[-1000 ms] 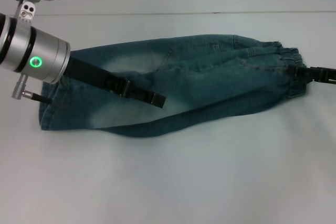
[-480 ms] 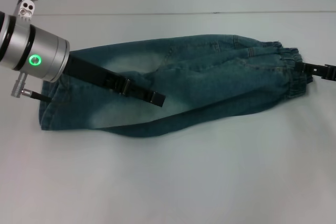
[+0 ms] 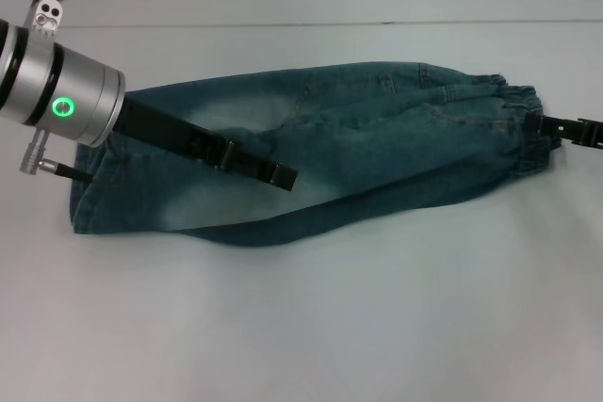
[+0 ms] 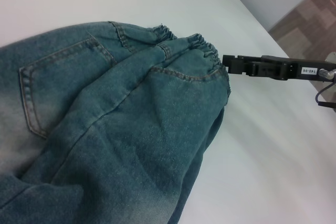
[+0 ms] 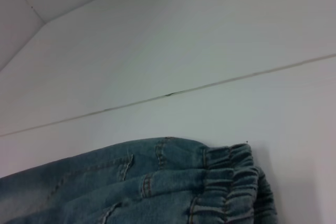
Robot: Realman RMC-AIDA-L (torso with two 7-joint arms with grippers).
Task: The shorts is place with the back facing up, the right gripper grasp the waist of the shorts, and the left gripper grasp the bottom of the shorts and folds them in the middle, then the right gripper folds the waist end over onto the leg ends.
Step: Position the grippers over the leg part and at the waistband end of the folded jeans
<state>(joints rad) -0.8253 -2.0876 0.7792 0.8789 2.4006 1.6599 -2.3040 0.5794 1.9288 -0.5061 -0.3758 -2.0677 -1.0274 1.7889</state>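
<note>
The blue denim shorts (image 3: 377, 152) lie folded lengthwise on the white table, forming one long strip. Their elastic waist (image 3: 523, 124) is at the right and the leg ends (image 3: 85, 200) at the left. My left gripper (image 3: 283, 176), on its silver wrist with the green ring light, reaches over the pale leg part from the upper left. My right gripper (image 3: 554, 125) sits low at the outer edge of the waist. The left wrist view shows it (image 4: 228, 65) right at the puckered band (image 4: 199, 51). A back pocket (image 4: 58, 82) faces up. The right wrist view shows the waist (image 5: 231, 177).
The shorts rest on a white table (image 3: 311, 327) whose bare surface stretches in front of them. A thin seam (image 3: 377, 23) crosses the table behind them. In the left wrist view a patch of floor (image 4: 310, 14) shows beyond the table's edge.
My right gripper has barely moved and is still at the outer edge of the waistband. The shorts and the left arm have stayed where they were.
</note>
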